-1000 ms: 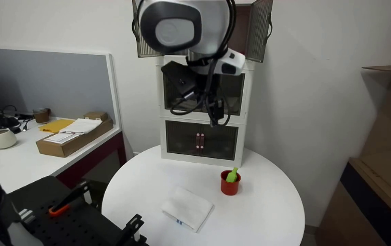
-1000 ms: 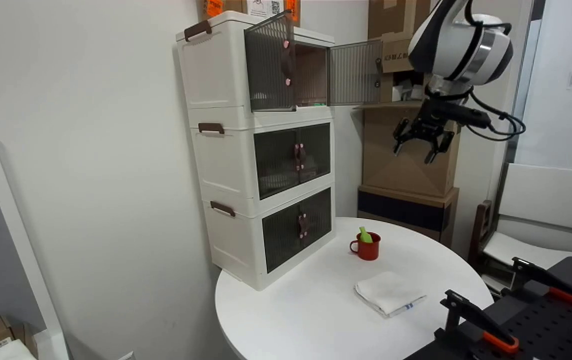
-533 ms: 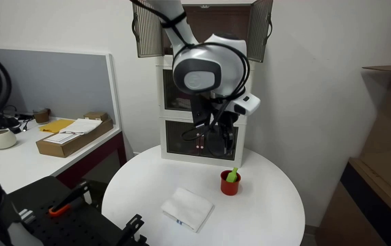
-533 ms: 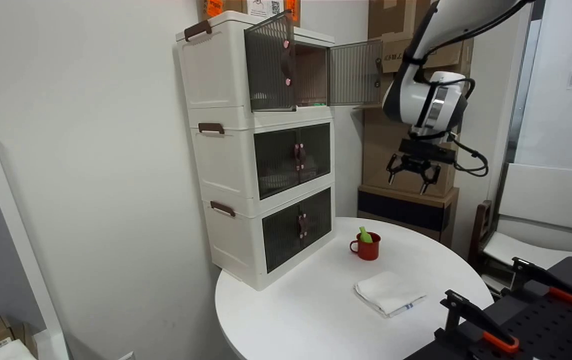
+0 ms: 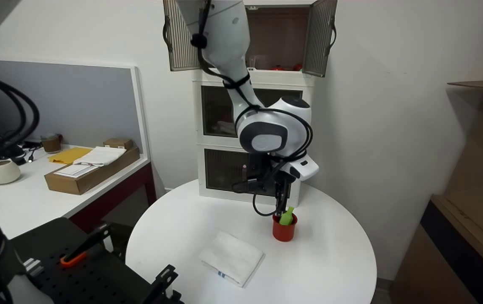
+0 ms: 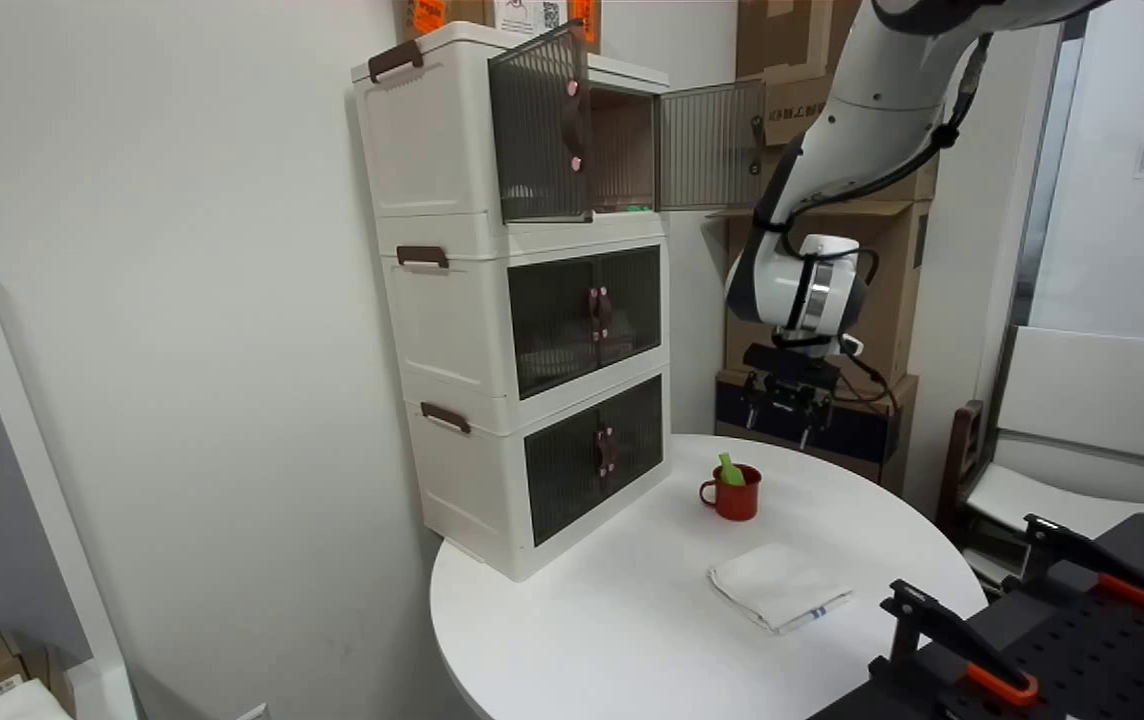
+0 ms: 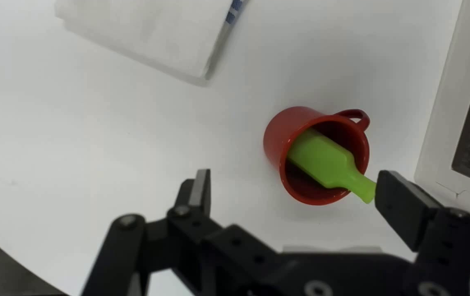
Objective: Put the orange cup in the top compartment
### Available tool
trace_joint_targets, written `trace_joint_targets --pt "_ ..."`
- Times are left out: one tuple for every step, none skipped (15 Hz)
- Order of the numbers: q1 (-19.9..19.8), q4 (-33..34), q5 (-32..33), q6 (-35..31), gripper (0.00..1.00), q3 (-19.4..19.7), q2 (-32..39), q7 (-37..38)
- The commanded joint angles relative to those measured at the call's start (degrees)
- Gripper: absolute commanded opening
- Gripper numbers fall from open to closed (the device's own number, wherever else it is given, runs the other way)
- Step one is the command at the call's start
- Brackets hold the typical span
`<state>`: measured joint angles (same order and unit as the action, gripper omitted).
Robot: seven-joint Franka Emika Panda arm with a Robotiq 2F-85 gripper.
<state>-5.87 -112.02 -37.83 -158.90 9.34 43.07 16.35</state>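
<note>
In an exterior view: a red cup [image 6: 735, 503] upright on a round white worktop [image 6: 612, 640], green object [image 6: 729, 468] poking out past its rim. Near the cup, a folded white cloth [image 6: 782, 585]. On the same worktop, a tall white cabinet [image 6: 457, 335]; at its head, the top compartment [image 6: 622, 140], both doors [image 6: 710, 148] swung wide. Dark doors [image 6: 557, 330] closed on the two sections below. To the right, a robot arm [image 6: 847, 130] bent downward, ending in the end effector [image 6: 777, 434], in the air, apart from the cup, jaws spread well apart.

In an exterior view: the arm in front of the cabinet, the lowest part of the end effector overlapping the cup's rim by line of sight. Low inside the top compartment, small red items [image 5: 297, 67]. To the left, a desk [image 5: 13, 207] with a pale mug [image 5: 3, 172] and a cardboard box [image 5: 74, 182].

In the wrist view: a look down into the cup, handle toward the cabinet, green object leaning inside. Fingers [image 7: 401, 209] wide apart, the green object's narrow end just beside the one at right.
</note>
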Motion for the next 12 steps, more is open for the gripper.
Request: trace_joint_targets --pt "0.04 8.76 3.75 0.57 1.00 -0.05 8.33 7.13" --pt "0.40 10.24 4.69 0.27 1.00 0.36 10.17 8.84" --pt "0.44 11.65 5.57 0.47 1.00 0.50 11.83 10.34" --pt "0.47 13.01 6.39 0.60 1.00 0.62 13.46 11.67" --pt "0.38 14.21 7.05 0.78 1.00 0.61 14.92 12.82" --pt "0.21 15.35 7.54 0.85 1.00 0.48 16.33 13.74" --pt "-0.13 16.40 7.89 1.13 1.00 0.14 17.48 14.29" --pt "-0.52 17.40 7.99 0.98 1.00 -0.34 18.59 14.53" --pt "-0.74 18.19 8.08 0.77 1.00 -0.61 19.50 14.75" --pt "-0.91 19.06 7.90 0.12 1.00 -0.86 20.58 14.93" --pt "-0.94 19.93 7.78 -0.24 1.00 -0.86 21.49 15.27" --pt "-1.09 20.84 7.56 -0.79 1.00 -0.95 22.47 15.55"
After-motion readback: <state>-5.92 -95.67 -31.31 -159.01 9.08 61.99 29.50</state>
